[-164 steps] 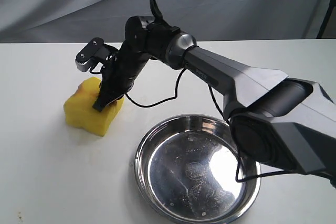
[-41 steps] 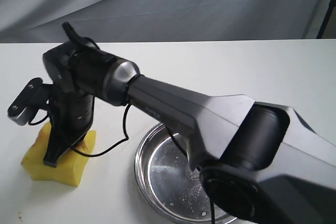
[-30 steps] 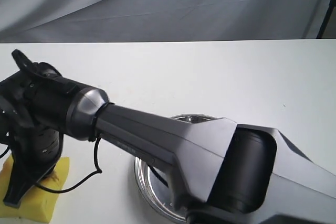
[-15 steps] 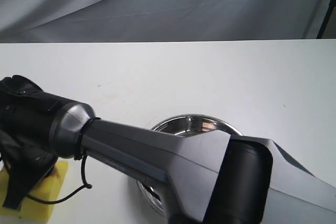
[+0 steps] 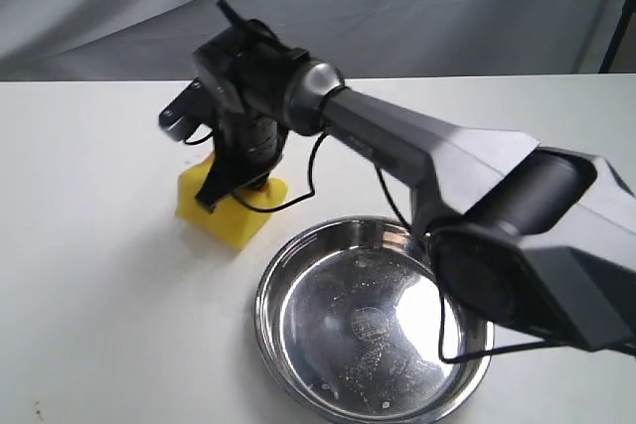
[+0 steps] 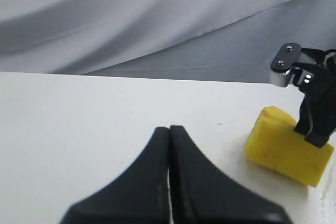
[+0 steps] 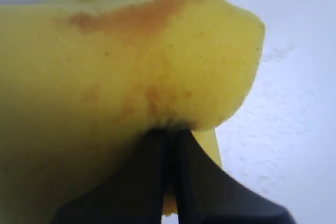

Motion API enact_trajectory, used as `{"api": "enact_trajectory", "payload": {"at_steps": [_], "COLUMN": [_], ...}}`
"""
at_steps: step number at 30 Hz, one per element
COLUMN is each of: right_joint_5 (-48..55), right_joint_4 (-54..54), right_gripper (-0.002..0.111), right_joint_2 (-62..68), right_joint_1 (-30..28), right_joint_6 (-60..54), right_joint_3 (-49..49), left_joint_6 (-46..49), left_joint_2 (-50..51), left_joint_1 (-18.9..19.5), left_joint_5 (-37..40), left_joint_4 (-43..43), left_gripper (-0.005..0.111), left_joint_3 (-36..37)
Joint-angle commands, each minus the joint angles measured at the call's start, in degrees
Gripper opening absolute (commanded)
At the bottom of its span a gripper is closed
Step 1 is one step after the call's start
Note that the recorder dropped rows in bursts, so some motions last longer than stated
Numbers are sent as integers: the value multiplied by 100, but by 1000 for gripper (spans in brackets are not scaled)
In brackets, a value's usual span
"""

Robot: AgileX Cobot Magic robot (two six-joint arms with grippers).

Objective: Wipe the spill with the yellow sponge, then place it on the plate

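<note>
- Exterior view: a grey cloth (image 5: 417, 7) hangs behind the white table (image 5: 89, 325). The right arm (image 5: 427, 146) reaches in from the right, across the middle. Its wrist and a looping black cable (image 5: 309, 184) hide much of the top of the yellow sponge (image 5: 238, 225). The right gripper (image 5: 231, 194) is clamped down into that top face. The sponge is a thick, bright yellow block sitting on the table left of centre. The plate (image 5: 266, 295), a shiny steel dish with a raised rim and scratched, mirror-like bottom, lies just beside the sponge on the near right, not touching it.
- Left wrist view: the left gripper (image 6: 169, 129) is in the foreground, its dark fingers pressed together with nothing between them. It is well apart from the sponge (image 6: 283, 148). The right gripper (image 6: 314, 129) stands on the sponge's far end and covers that corner. The block rests on the table, its edges rounded.
- Right wrist view: the sponge (image 7: 105, 77) fills the left and middle of the picture and blocks most of the table (image 7: 294, 103). The foam is porous and yellow, with an orange-brown stain (image 7: 142, 11) along its upper edge. The right gripper's fingers (image 7: 149, 182) are pinched tight into the foam.
</note>
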Motion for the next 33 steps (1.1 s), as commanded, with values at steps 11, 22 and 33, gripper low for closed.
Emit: {"api": "enact_trajectory", "payload": {"at_steps": [11, 22, 33], "right_joint_5": [108, 108, 108], "right_joint_4": [912, 1891, 966], "right_gripper": [0, 0, 0], "right_joint_2": [0, 0, 0], "right_joint_1": [-1558, -5, 1613], "right_joint_6": [-311, -460, -599], "right_joint_3": [42, 42, 42], "left_joint_6": [-31, -31, -31], "left_joint_2": [-12, -12, -12], "left_joint_1": [-26, -26, -26], "left_joint_5": [-34, -34, -34], "left_joint_4": [-65, -65, -65], "left_gripper": [0, 0, 0], "left_joint_3": [27, 27, 27]}}
